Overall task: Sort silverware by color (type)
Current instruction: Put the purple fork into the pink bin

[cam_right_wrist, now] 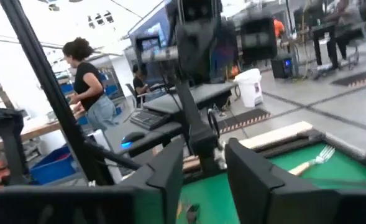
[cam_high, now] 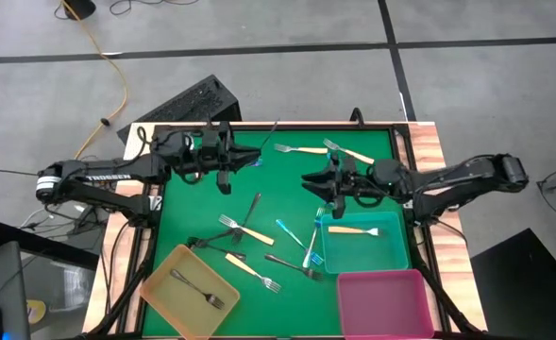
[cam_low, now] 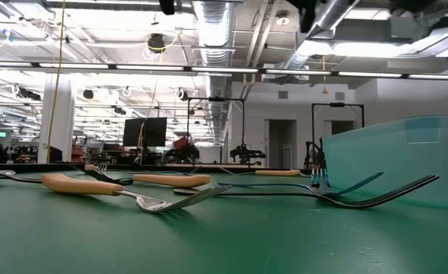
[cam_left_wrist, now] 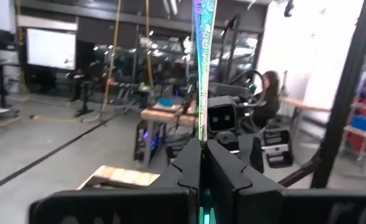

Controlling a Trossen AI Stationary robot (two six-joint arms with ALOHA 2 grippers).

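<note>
My left gripper [cam_high: 249, 159] hovers over the far left of the green mat [cam_high: 183, 203], shut on an iridescent blue-purple fork [cam_left_wrist: 202, 68]. Facing it over the mat's middle, my right gripper [cam_high: 308, 181] stands open with nothing between its fingers [cam_right_wrist: 170, 177]. Loose silverware lies flat on the mat: cream-handled forks [cam_high: 296, 148] [cam_high: 244, 229], dark-grey forks [cam_high: 254, 208] [cam_high: 292, 266] and blue forks [cam_high: 292, 233]. A dark-grey fork [cam_high: 197, 288] lies in the yellow tray [cam_high: 164, 302]. A cream-handled fork [cam_high: 358, 229] lies in the teal tray [cam_high: 391, 253]. My left gripper pinches one end of the iridescent fork [cam_left_wrist: 201, 140] between its two fingers [cam_left_wrist: 186, 165]. The fingers reach out about level toward the table's right side. The fork sticks out past the fingertips, lifted clear of the mat. Which end is held I cannot tell.
A pink tray [cam_high: 386, 302] stands at the near right beside the teal one. A raised black frame [cam_high: 259, 126] edges the mat. In the low view several forks [cam_low: 155, 199] lie across the mat beside the teal tray's wall [cam_low: 395, 156].
</note>
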